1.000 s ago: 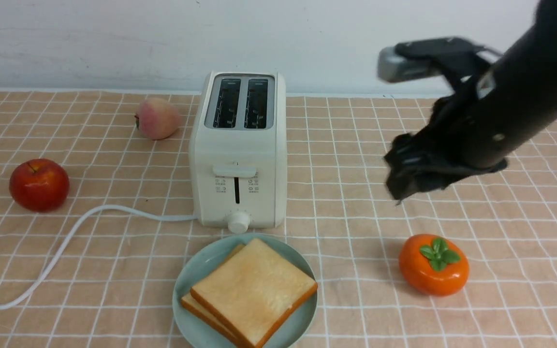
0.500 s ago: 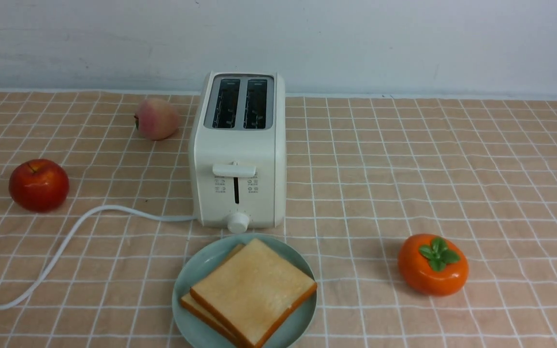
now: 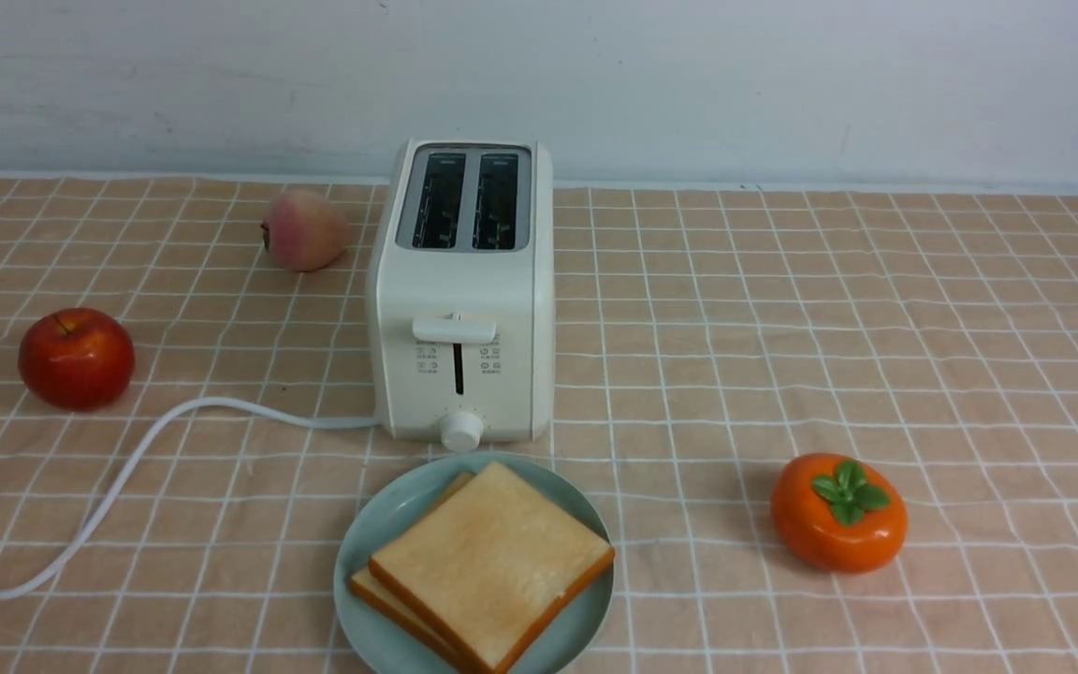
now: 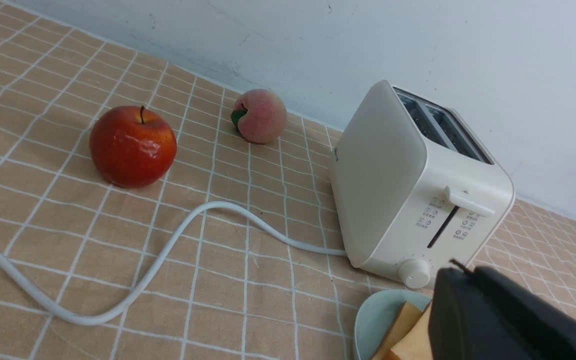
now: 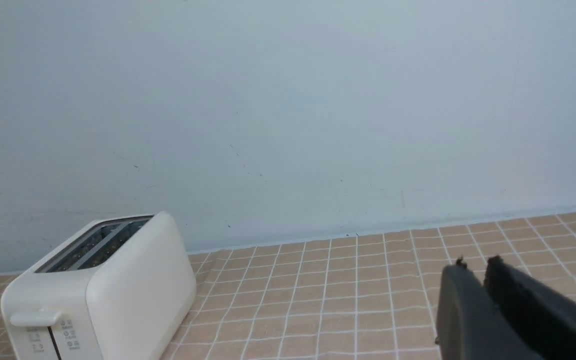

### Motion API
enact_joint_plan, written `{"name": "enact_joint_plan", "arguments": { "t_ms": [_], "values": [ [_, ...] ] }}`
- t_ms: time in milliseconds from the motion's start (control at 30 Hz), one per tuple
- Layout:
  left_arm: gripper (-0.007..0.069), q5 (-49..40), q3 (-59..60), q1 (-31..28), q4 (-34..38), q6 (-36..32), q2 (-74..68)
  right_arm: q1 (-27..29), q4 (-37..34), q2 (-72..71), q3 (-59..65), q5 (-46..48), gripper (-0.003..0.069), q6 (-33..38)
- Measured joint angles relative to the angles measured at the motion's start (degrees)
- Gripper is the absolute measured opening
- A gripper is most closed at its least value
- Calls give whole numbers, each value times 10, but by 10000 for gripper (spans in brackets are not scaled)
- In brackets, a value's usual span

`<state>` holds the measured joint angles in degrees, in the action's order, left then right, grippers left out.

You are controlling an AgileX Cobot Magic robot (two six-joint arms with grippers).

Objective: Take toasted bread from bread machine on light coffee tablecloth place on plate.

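Observation:
Two toasted bread slices (image 3: 492,564) lie stacked on the pale teal plate (image 3: 380,524) in front of the cream-white bread machine (image 3: 462,309). Both of its slots show empty. All stand on the light coffee tablecloth (image 3: 735,374). Neither arm shows in the front view. In the left wrist view my left gripper (image 4: 465,270) is shut and empty, raised in front of the plate (image 4: 375,317) and the bread (image 4: 408,325), away from the bread machine (image 4: 408,200). In the right wrist view my right gripper (image 5: 473,263) is shut and empty, raised over the cloth to the right of the bread machine (image 5: 103,295).
A red apple (image 3: 76,358) sits at the left and a peach (image 3: 303,229) behind it beside the toaster. An orange persimmon (image 3: 838,512) sits at the front right. The white cord (image 3: 127,468) curves leftward from the toaster. A pale wall (image 3: 782,84) stands behind.
One second ago my right arm hung over the cloth right of the toaster; it has since withdrawn out of the front view. The bread, plate and toaster have not moved.

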<state>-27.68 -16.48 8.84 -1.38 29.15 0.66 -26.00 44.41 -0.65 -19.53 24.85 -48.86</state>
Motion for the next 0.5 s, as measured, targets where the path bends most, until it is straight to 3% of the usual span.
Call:
{"name": "enact_joint_plan", "arguments": {
  "t_ms": [500],
  "values": [
    [11,0,0,0,0,1,0,0,15,0,0,-3,97,-2]
  ]
}}
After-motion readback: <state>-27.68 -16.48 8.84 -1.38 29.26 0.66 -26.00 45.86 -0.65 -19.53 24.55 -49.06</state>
